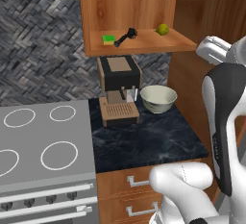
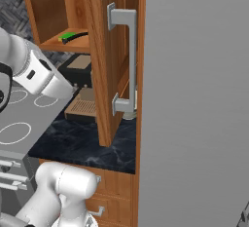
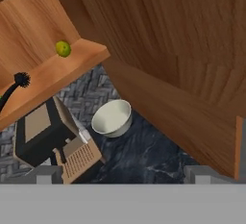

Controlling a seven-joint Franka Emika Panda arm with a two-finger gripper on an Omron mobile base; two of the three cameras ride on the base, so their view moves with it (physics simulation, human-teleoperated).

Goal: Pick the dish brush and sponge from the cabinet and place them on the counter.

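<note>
So the stovetop (image 1: pixel 43 141) sits far left. Up on the open cabinet (image 1: pixel 132 43) shelf: sponge (image 1: pixel 108 39) first, dish brush (image 1: pixel 125 37) just right of it, then a round yellow-green fruit (image 1: pixel 162 29) well apart. Below, on the counter (image 1: pixel 144 139), a coffee machine (image 1: pixel 119 91) with a pale bowl (image 1: pixel 158 98) beside it. My hand (image 3: pixel 122 175) hangs off to the right near the cabinet door (image 2: pixel 109 60), holding nothing; my fingers are wide open.

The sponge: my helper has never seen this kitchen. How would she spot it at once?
Find the open wooden cabinet above the coffee machine. On its shelf, the sponge lies leftmost, beside the dish brush. It is flat, rectangular and bright green, unlike the round fruit farther right.
</note>
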